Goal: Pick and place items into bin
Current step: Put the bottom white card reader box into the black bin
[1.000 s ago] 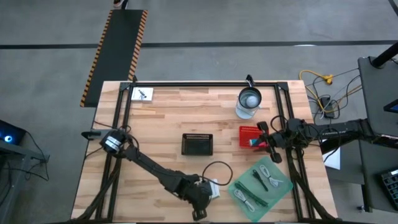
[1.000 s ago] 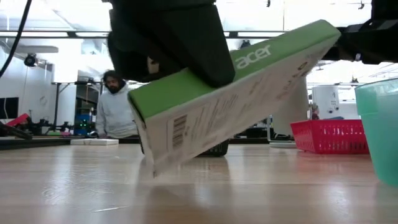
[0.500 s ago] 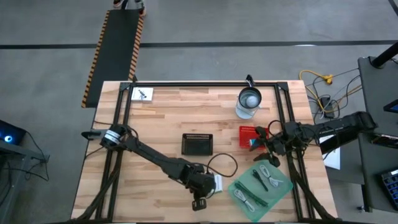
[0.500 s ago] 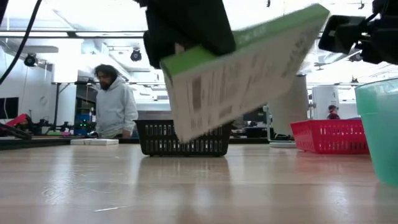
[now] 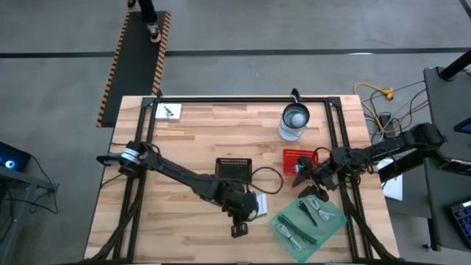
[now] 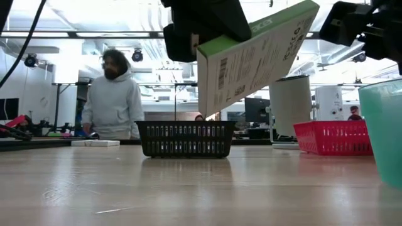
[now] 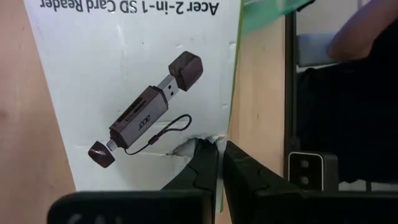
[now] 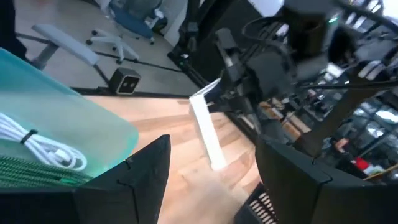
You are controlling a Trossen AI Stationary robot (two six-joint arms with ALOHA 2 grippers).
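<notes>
A white card-reader box with a green side hangs in the air, and my left gripper is shut on it. In the high view the box and my left gripper are just near and right of the black mesh bin. My right gripper stands open with nothing between its fingers, between the red basket and the green tray. On that tray lie coiled white cables and a dark green cord and a black cable. My left gripper pinches the box between its two fingers at the edge where the printed white face meets the green side. The cardboard is creased there. The fingers slant down from above. The box is lifted clear of the table and tilted, one end higher.
A white cup stands at the back right. A small card lies at the far left corner. A person stands in the room beyond the table. Bare wood lies on the near left.
My left gripper has carried the box up and toward the far edge, closer to the black bin. The box's low corner, which was near the tabletop, now hangs well clear and has turned. My right gripper has drifted a little toward the near edge. The person behind has walked.
</notes>
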